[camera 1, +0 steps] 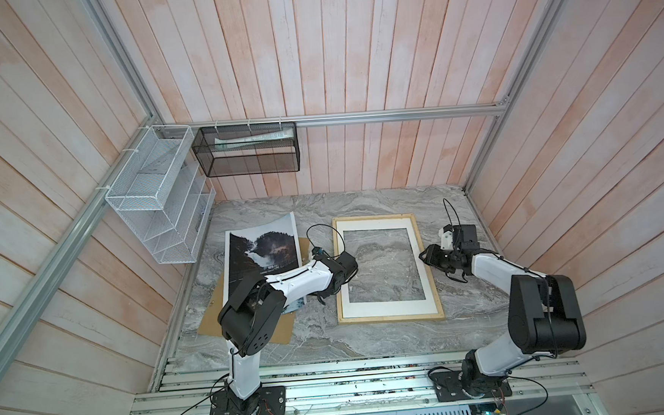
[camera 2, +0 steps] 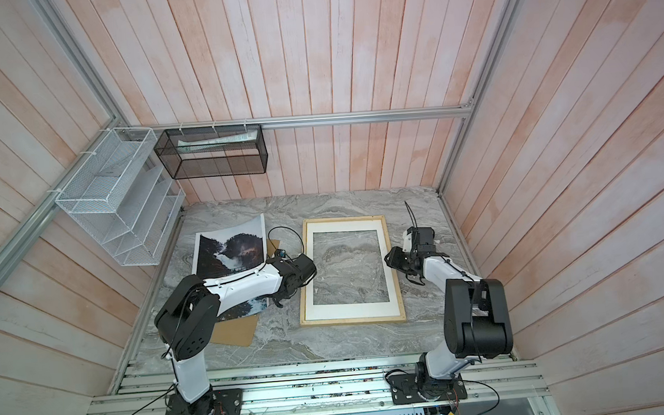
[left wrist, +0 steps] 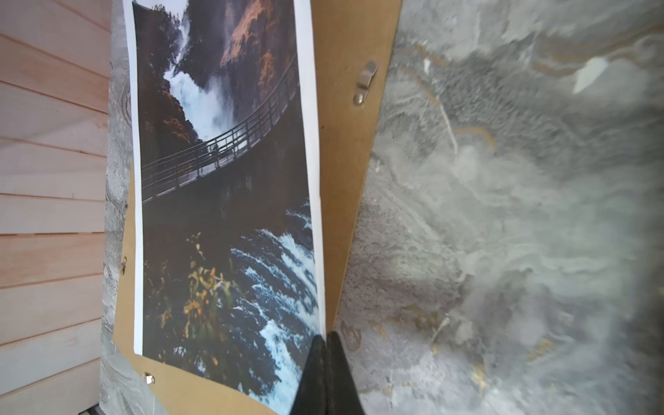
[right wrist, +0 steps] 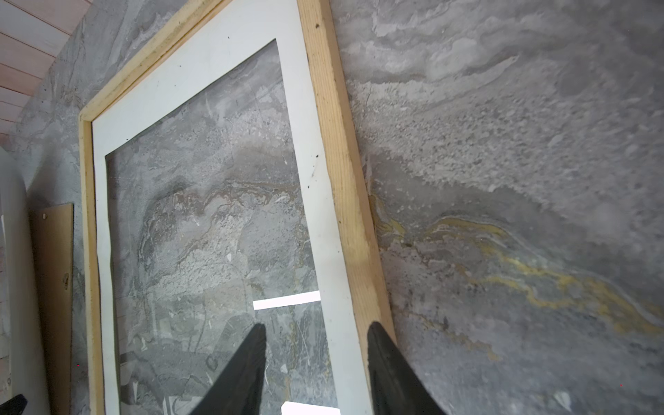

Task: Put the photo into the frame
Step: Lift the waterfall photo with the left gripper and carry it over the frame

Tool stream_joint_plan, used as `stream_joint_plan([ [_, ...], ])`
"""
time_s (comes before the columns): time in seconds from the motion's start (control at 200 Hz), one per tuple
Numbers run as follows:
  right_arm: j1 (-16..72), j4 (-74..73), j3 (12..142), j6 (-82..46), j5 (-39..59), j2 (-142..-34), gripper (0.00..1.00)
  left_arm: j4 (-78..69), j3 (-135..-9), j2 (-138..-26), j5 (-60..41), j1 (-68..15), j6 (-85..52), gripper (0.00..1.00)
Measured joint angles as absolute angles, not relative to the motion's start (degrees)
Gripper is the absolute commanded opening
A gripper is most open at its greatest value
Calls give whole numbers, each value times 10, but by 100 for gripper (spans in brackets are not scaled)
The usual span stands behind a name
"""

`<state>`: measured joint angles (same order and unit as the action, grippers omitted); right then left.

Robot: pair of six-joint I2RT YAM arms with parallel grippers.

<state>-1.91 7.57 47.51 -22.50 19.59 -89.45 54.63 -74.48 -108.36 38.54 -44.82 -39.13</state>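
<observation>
The photo [camera 1: 260,252] [camera 2: 230,250], a waterfall print with a thin white edge, lies over the brown backing board [camera 1: 211,322] at the left, its far end curled up. My left gripper [left wrist: 326,337] [camera 1: 321,297] is shut on the photo's [left wrist: 222,179] long edge near a near corner. The pale wood frame [camera 1: 374,218] [camera 2: 343,219] lies flat at the middle with a white mat [camera 1: 342,271] inside it. My right gripper [right wrist: 319,327] [camera 1: 424,256] is open, its fingers straddling the frame's right rail [right wrist: 341,161] and the mat [right wrist: 309,125].
The backing board [left wrist: 345,179] carries small metal turn clips [left wrist: 364,82]. A white wire rack [camera 1: 156,195] and a black mesh basket [camera 1: 248,150] hang on the back left walls. Plank walls close in the grey marble tabletop [camera 1: 390,339] on three sides.
</observation>
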Motion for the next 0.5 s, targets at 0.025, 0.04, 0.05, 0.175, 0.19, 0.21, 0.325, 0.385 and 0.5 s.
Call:
stream_joint_plan([
  [0.025,-19,76,475,-225,196,-894,48,546,-748,-1077,381,-448,-385,0],
  [0.04,-19,75,475,-225,196,-894,48,546,-750,-1075,378,-448,-381,0],
  [0.05,-19,75,475,-225,196,-894,48,546,-751,-1072,377,-448,-378,0],
  [0.175,-19,75,475,-225,196,-894,48,546,-767,-1051,354,-449,-347,0],
  [0.19,-19,75,475,-225,196,-894,48,546,-769,-1048,350,-450,-343,0],
  [0.21,-19,75,475,-225,196,-894,48,546,-772,-1046,346,-450,-339,0],
  [0.325,-19,75,475,-225,196,-894,48,544,-791,-1031,316,-452,-310,0],
  [0.385,-19,75,475,-225,196,-894,48,544,-805,-1023,299,-453,-296,0],
  [0.5,-19,75,475,-225,196,-894,48,545,-841,-1009,263,-455,-270,0],
])
